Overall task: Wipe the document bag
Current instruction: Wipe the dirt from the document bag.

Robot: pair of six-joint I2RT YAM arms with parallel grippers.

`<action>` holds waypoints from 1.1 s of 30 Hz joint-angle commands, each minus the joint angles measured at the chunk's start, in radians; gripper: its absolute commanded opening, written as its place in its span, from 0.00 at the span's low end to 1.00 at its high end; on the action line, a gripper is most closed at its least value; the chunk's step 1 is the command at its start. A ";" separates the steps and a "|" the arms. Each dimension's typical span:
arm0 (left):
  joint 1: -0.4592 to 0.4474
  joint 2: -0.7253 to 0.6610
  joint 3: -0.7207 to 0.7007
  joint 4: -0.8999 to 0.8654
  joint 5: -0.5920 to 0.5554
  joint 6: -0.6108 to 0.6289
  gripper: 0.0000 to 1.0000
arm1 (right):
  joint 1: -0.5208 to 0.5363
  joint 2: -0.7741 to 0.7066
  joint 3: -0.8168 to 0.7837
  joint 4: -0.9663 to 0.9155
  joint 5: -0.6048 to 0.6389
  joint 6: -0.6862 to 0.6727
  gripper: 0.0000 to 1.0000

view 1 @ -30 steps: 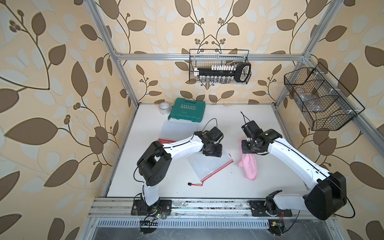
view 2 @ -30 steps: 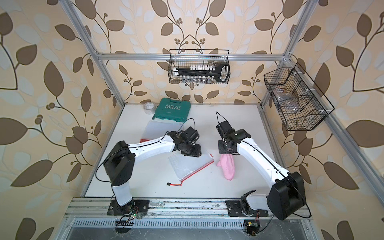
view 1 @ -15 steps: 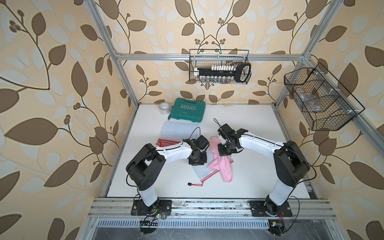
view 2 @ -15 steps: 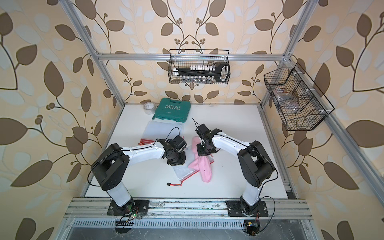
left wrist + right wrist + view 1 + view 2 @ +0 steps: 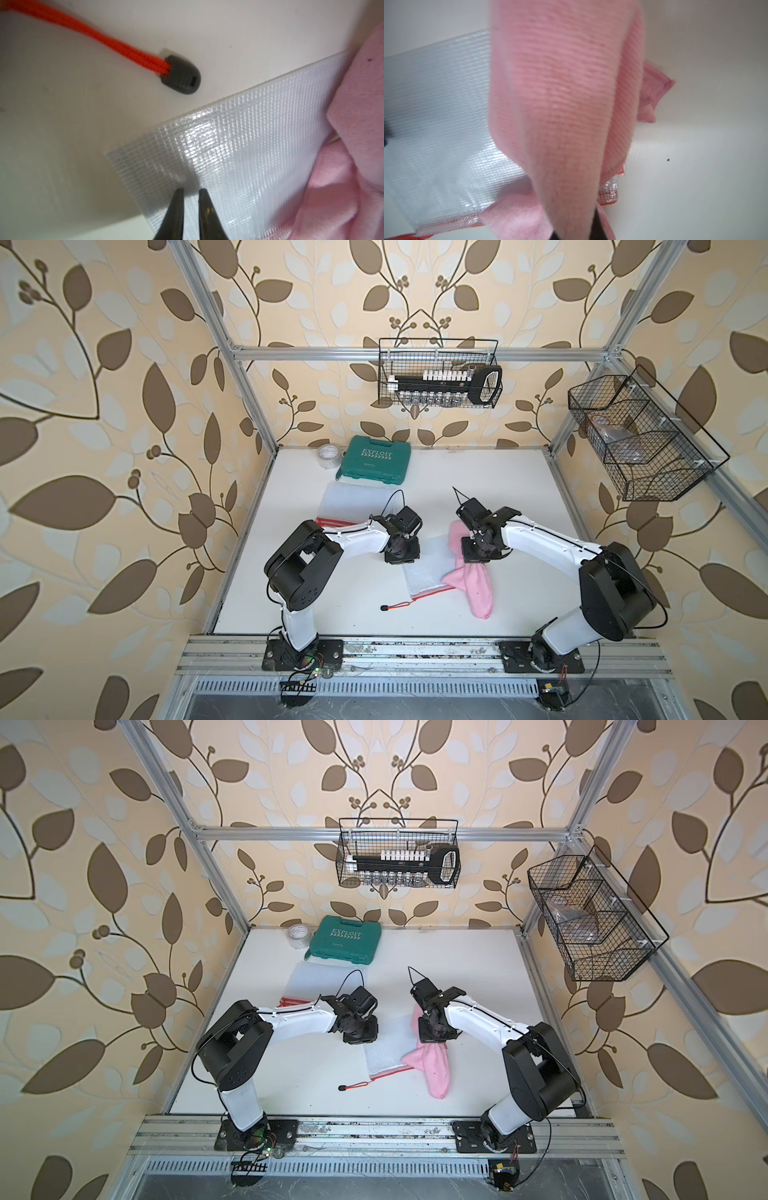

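Observation:
The document bag, a translucent mesh pouch with a red zip edge, lies flat mid-table. Its red cord with a black end trails off the near corner. My left gripper rests its tips on the bag's far left corner, jaws all but shut with a thin slit and nothing between them. My right gripper is shut on a pink cloth, which drapes over the bag's right side and onto the table. The cloth hides the right fingertips.
A green tool case and a tape roll sit at the back left. A stack of more mesh bags lies behind the left arm. Wire baskets hang on the back wall and the right wall.
The right gripper dragged the pink cloth from the right onto the bag, then drew back rightward and nearer. The left gripper narrowed and shifted left onto the bag's far corner.

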 commanded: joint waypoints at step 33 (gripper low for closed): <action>0.025 0.052 -0.018 -0.065 -0.005 0.028 0.07 | 0.133 0.239 0.181 0.169 -0.457 -0.043 0.00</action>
